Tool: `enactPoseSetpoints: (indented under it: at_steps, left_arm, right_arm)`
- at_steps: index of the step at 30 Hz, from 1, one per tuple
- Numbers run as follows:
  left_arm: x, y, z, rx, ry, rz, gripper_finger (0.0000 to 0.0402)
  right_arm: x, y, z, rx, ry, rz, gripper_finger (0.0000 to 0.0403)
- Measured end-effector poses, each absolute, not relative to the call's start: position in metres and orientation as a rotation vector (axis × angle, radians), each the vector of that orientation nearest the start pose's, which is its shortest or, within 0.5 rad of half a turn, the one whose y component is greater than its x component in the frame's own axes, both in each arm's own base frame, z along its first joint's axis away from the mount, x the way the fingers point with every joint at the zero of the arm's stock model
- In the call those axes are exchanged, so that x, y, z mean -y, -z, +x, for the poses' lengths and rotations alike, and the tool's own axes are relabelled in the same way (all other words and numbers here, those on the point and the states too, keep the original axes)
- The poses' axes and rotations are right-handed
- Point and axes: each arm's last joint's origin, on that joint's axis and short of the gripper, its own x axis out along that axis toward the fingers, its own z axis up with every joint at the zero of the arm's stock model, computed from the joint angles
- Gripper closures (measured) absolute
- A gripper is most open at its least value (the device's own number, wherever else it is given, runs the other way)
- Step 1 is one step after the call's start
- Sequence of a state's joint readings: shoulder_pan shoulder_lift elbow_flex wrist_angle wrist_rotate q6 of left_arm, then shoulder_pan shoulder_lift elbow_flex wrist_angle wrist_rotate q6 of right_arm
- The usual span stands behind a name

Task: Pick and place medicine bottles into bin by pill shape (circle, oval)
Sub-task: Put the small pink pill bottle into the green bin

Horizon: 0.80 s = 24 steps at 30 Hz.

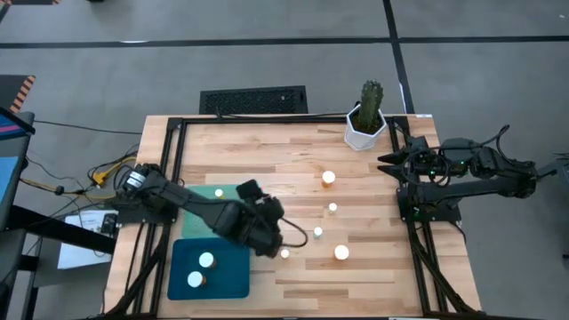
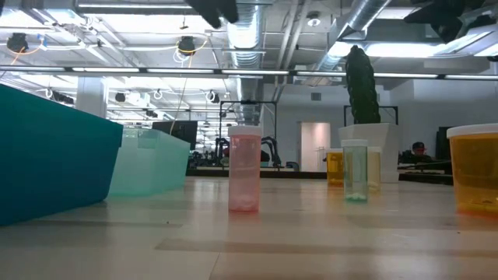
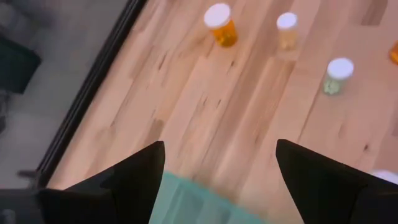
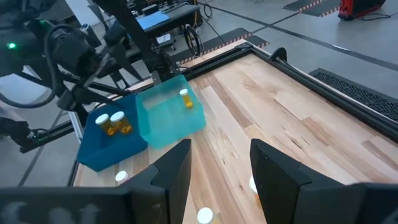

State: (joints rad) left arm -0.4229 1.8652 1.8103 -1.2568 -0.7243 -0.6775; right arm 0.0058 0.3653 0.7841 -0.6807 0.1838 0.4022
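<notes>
Two medicine bottles (image 1: 201, 270) lie in the dark blue bin (image 1: 233, 286), one in the pale bin (image 4: 163, 121); five wait on the counter (image 1: 373, 267), four toward 3 o'clock. Left tool (image 1: 267, 233) spread, empty; right tool (image 1: 388, 164) spread, parked

Pale striped-grain wooden worktop (image 1: 356, 267) edged by a black frame (image 1: 171, 160); dark teal tray (image 1: 227, 276); lighter mint tray (image 4: 163, 115); white-capped amber bottles (image 1: 329, 178); green cactus (image 1: 371, 100) in a white pot (image 1: 364, 136); black arms.
</notes>
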Motion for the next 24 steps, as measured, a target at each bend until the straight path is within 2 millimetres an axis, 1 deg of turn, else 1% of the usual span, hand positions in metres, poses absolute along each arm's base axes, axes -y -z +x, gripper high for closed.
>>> enactPoseSetpoints:
  at_steps: [4,7,10,14,16,19,22,24]
  left_arm:
    - [0.124,-0.317,0.354,-0.951,-0.508,0.131,0.0099]
    - [0.122,-0.318,0.359,-0.949,-0.452,0.15,0.0099]
    - [0.125,-0.319,0.366,-0.91,-0.383,0.139,0.0099]
    - [0.134,-0.313,0.374,-0.863,-0.268,0.09,0.0099]
    - [0.139,-0.306,0.378,-0.828,-0.22,0.054,0.0099]
    - [0.145,-0.289,0.379,-0.824,-0.195,-0.014,0.0099]
    - [0.151,-0.273,0.377,-0.803,-0.219,-0.079,0.0099]
    - [0.154,-0.258,0.375,-0.793,-0.242,-0.14,0.0099]
  right_arm:
    - [0.005,-0.327,0.066,-0.221,0.229,0.389,0.0228]
    - [0.005,-0.327,0.066,-0.22,0.229,0.392,0.0228]
    - [0.005,-0.327,0.066,-0.218,0.231,0.409,0.0228]
    - [0.005,-0.327,0.066,-0.217,0.232,0.417,0.0228]
    - [0.005,-0.327,0.066,-0.218,0.232,0.417,0.0228]
    - [0.005,-0.327,0.066,-0.22,0.233,0.417,0.0228]
    - [0.005,-0.324,0.065,-0.254,0.239,0.414,0.0228]
    - [0.005,-0.321,0.064,-0.282,0.245,0.412,0.0228]
